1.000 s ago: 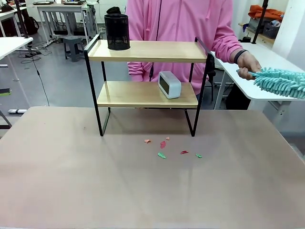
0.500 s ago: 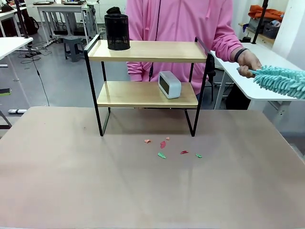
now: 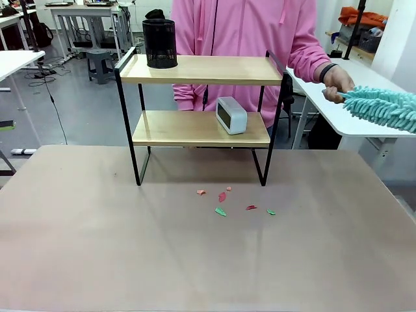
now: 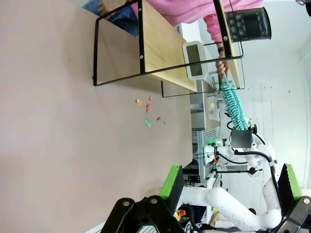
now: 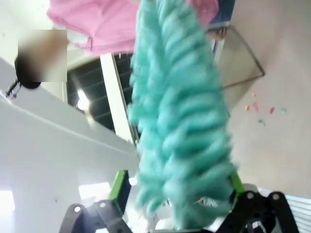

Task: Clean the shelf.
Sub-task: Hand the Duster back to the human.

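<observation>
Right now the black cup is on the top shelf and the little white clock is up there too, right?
Not quite. The black cup is on the top board of the shelf, but the little white clock sits on the lower board, as the front view shows.

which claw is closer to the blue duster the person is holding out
Right. The duster hangs between the right claw fingers, which stand open around its fluffy end. The left claw is open over the table, with the duster far off beside the shelf.
</observation>
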You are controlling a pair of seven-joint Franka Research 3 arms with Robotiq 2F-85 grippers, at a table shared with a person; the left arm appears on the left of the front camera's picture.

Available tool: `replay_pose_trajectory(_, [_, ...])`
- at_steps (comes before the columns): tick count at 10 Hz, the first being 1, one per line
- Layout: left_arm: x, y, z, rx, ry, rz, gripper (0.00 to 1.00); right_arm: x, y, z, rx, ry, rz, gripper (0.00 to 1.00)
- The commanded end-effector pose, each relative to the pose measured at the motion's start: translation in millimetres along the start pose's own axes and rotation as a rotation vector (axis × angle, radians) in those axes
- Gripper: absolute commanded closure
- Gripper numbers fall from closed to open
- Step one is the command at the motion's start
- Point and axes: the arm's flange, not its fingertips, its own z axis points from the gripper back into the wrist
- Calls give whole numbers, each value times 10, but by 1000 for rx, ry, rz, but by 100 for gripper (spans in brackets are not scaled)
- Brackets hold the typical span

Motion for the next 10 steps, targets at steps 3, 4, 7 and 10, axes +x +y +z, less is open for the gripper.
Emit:
replay_pose_trajectory(3, [-21,-15,26,3,12,-4,0,-432,117,-410,-45,270,96,0])
replay_pose_trajectory(4, [0,1,-1,0,0,0,0,-619,76,-815,-96,411,107,0])
replay_pose_trajectory(7, [-544,0,-568,2,246,-28,0,-925,-160,-1724,-235,663,89,0])
replay_pose_trajectory(10, [-752,151,-855,48,256,-10,0,-795,-215,-1856,-169,447,93,0])
